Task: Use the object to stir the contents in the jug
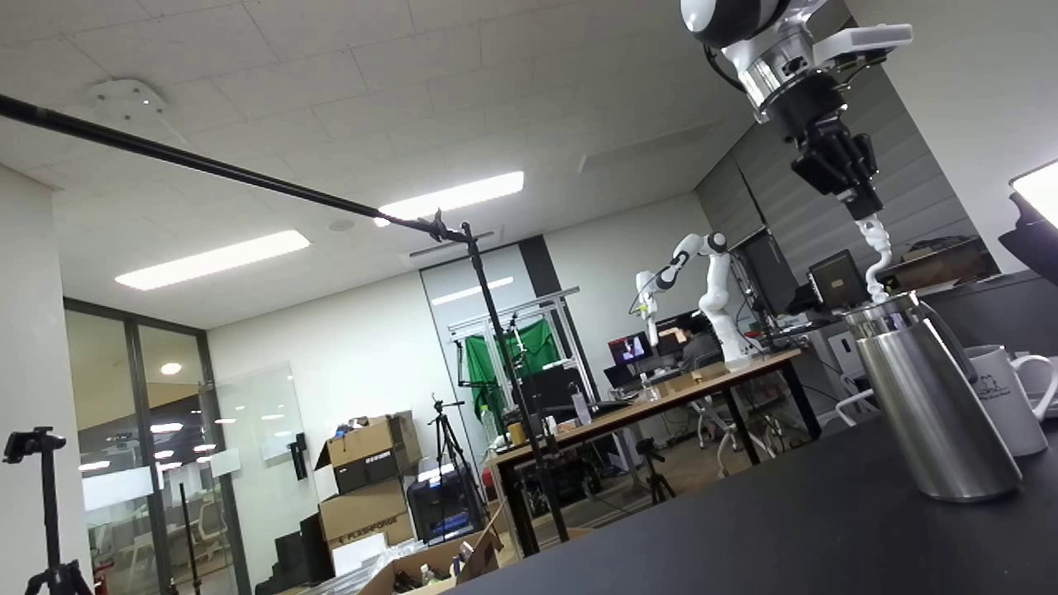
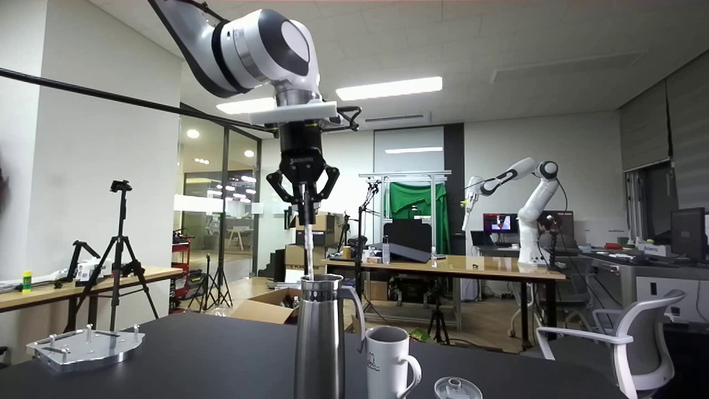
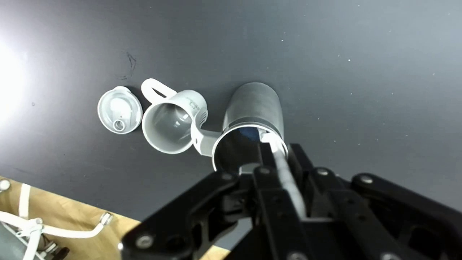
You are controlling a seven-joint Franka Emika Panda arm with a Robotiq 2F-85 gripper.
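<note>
Gripping the utensil [image 1: 876, 248] by its upper end, the pincer [image 1: 864, 202] hung above the jug [image 1: 934, 405] in an exterior view. The slim, pale utensil left the fingertips in a wavy outline and passed into the jug's mouth, its lower end hidden behind the steel wall. The jug stood on the dark bench [image 1: 744, 512], in from the edge that showed, with a white mug [image 1: 1003, 405] just beside it.

In an exterior view that took in a metal plate [image 2: 91, 349] near the bench's left edge, the pincer stood straight over the jug, its jaws narrow and clamped on the utensil. The utensil ran down from between them, nearly upright, into the mouth. A translucent lid [image 2: 457, 389] lay past the mug, toward the bench's right edge.

In the wrist view the bench's edge slanted across the lower left. The pincer's two fingers [image 3: 267, 157] flanked the utensil, which ran between them into the right part of the jug's opening as seen there. Whether it touched the inner wall, I could not tell.
</note>
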